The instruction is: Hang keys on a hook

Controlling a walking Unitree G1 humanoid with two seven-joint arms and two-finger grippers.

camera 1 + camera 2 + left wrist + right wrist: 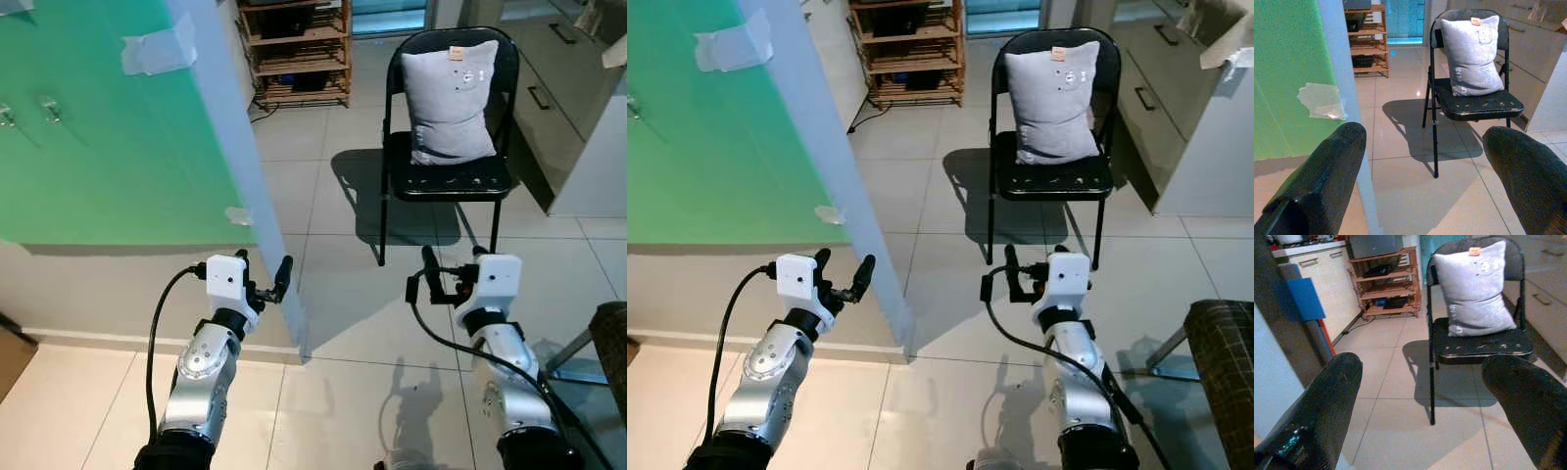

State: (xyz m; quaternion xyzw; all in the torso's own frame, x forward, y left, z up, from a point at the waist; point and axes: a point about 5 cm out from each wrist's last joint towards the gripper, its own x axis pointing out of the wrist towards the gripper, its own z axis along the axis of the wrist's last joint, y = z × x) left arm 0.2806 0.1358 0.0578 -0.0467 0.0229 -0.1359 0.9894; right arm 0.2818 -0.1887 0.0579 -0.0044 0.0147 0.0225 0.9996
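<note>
Two small metal hooks (49, 108) stick out of the green board (118, 157) at the upper left. No keys can be made out; pale specks (453, 182) on the black chair's seat are too small to identify. My left gripper (263, 269) is held low beside the board's blue edge (245, 166), open and holding nothing. To the right, my right gripper (453, 262) is open and holding nothing above the tiled floor, in front of the chair (446, 176). In the left wrist view its fingers (1327, 181) frame the chair (1474, 98); the right wrist view's fingers (1317, 411) do the same.
A grey pillow (451, 98) leans upright on the chair. A wooden shelf rack (299, 49) stands at the back. Cabinets (568, 108) line the right side. A checked seat with metal legs (1225, 362) is near my right arm. Tape patches (157, 49) are stuck on the board.
</note>
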